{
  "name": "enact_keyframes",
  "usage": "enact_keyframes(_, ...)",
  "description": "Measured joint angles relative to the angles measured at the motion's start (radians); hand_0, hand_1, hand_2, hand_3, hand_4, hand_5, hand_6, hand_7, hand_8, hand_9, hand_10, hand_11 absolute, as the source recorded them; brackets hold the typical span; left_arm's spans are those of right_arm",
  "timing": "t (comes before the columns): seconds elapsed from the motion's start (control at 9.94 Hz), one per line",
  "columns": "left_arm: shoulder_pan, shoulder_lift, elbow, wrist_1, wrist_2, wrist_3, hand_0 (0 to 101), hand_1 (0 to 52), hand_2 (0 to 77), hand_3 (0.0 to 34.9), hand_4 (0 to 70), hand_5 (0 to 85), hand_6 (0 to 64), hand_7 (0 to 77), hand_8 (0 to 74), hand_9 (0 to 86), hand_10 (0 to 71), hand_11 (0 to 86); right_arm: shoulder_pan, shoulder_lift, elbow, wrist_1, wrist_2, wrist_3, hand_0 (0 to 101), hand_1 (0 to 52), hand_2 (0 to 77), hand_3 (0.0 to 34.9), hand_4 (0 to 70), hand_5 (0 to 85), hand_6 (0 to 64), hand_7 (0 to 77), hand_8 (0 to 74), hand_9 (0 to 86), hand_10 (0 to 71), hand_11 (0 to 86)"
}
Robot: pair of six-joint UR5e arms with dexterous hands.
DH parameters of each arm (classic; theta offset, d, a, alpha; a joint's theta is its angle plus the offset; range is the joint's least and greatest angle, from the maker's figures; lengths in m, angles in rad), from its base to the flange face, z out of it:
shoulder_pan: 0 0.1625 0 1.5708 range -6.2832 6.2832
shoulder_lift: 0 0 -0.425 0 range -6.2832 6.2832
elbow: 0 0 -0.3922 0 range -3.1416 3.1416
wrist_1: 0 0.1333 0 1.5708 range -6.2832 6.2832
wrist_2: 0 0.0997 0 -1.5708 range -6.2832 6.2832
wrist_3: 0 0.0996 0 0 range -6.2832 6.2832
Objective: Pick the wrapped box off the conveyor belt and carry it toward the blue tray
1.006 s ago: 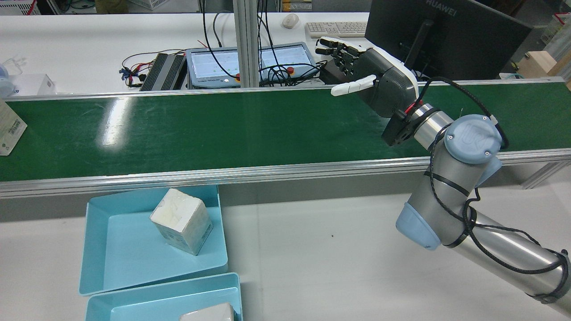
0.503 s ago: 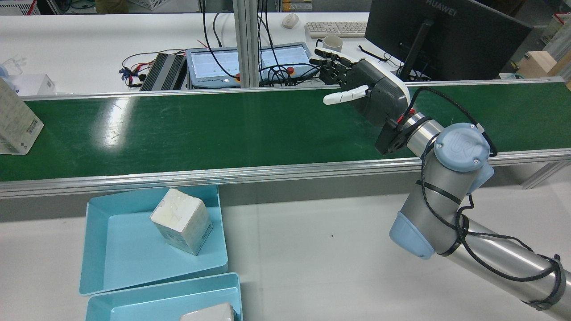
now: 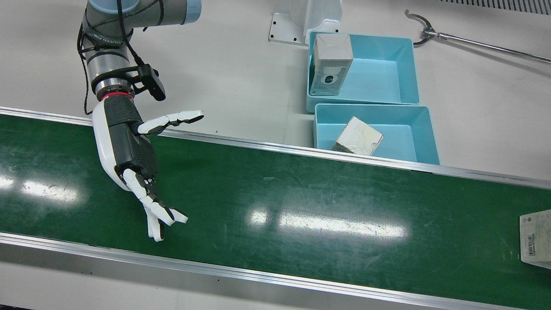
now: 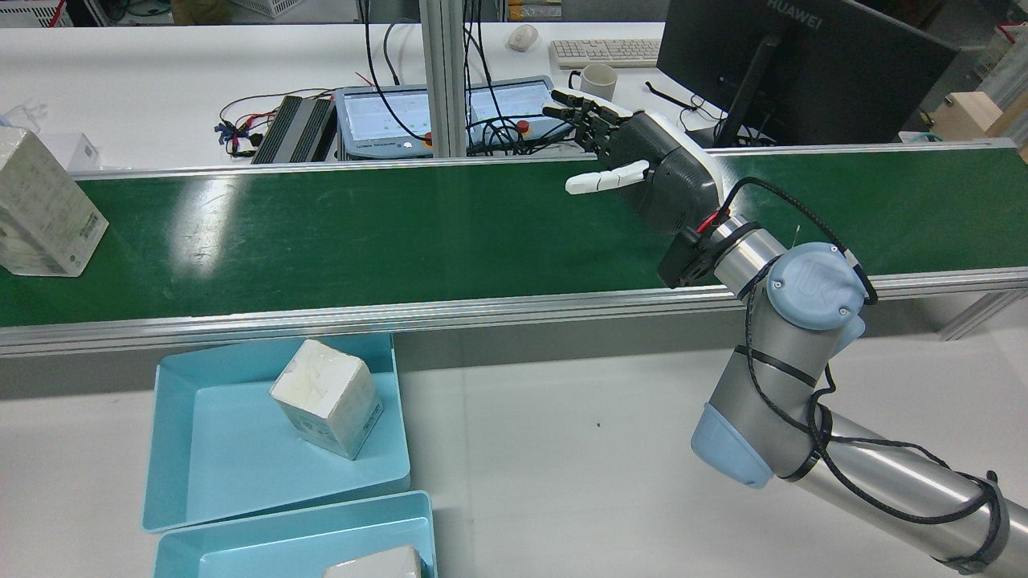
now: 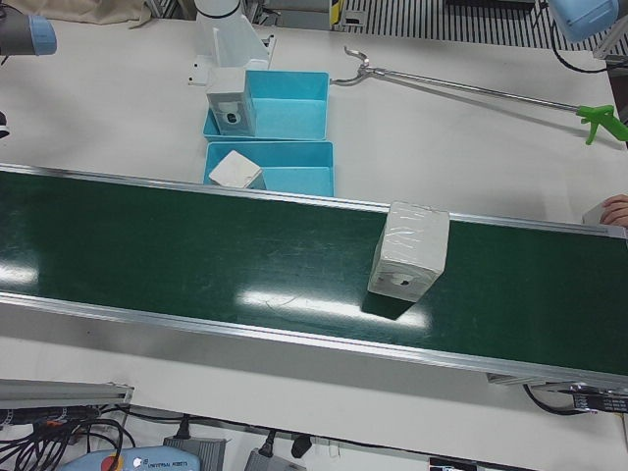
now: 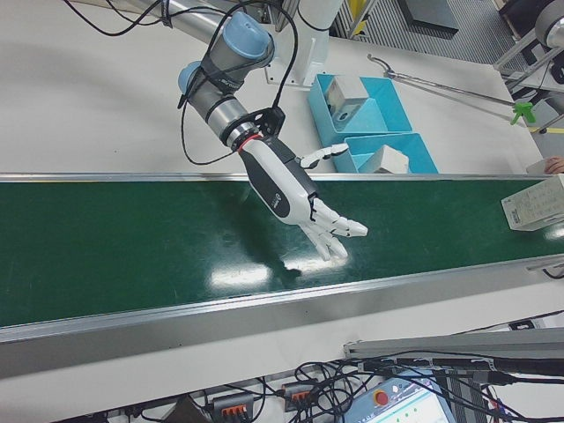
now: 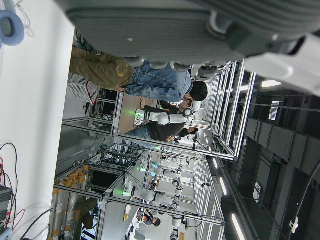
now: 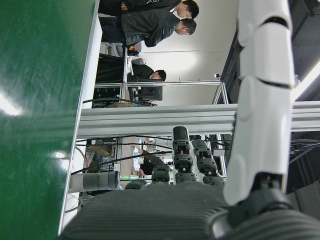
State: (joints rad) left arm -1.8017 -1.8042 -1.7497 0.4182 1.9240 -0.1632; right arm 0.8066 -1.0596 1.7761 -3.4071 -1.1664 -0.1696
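The right hand (image 4: 642, 172) hangs over the green conveyor belt (image 4: 401, 233) with its fingers (image 3: 155, 213) spread wide and nothing in it, palm turned along the belt, thumb sticking out to the side. In the front view it sits toward the belt's left end, reaching from the robot-side rail out to just short of the operator-side rail. The wrapped box (image 5: 409, 250) stands upright on the belt, way off at the opposite end from the hand, so the two are well apart; in the rear view it's right at the left edge of the frame (image 4: 40, 205), and you can make out a small printed label low on one face. Two blue trays sit on the white table just past the belt's robot-side rail: the blue tray (image 3: 417, 129) nearest the belt has a pale wrapped cube (image 3: 358, 137) tilted on a corner inside it, and the second tray (image 3: 400, 64) behind it holds another wrapped carton (image 3: 330, 64) standing up. A long metal reach tool (image 5: 471, 88) with a green handle lies on the table beyond the trays. As for the left hand (image 7: 200, 25), its own camera only catches a sliver of its underside, but it's open.
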Motion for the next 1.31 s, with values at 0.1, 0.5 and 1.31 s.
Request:
enact_keyframes(0.1,0.000,0.000,0.000,0.000,0.000,0.000,0,0.0,1.1,0.0,0.5,1.1,0.5,0.5,0.5,0.5,0.0,0.5,0.003,-0.002,0.010,-0.015,0.007,-0.007,47,15.8,10.4,0.0,13.6,11.5,7.1,19.6,4.4,3.8,0.0,1.1)
enact_keyframes(0.5,0.000,0.000,0.000,0.000,0.000,0.000,0,0.0,1.1,0.0,0.0,1.1,0.5,0.5,0.5,0.0,0.0,0.5,0.005,-0.001,0.093,-0.187,0.051,-0.042,51,19.1,12.5,0.0,10.4,12.5,4.4,16.4,2.7,2.2,0.0,1.1)
enact_keyframes(1.31,0.000,0.000,0.000,0.000,0.000,0.000,0,0.0,1.1,0.0,0.5,1.1,0.0,0.5,0.5,0.0,0.0,0.5,-0.002,-0.012,0.043,-0.099,0.076,-0.041,47,13.1,8.2,0.0,7.6,8.2,4.4,12.5,1.6,2.2,0.0,1.1)
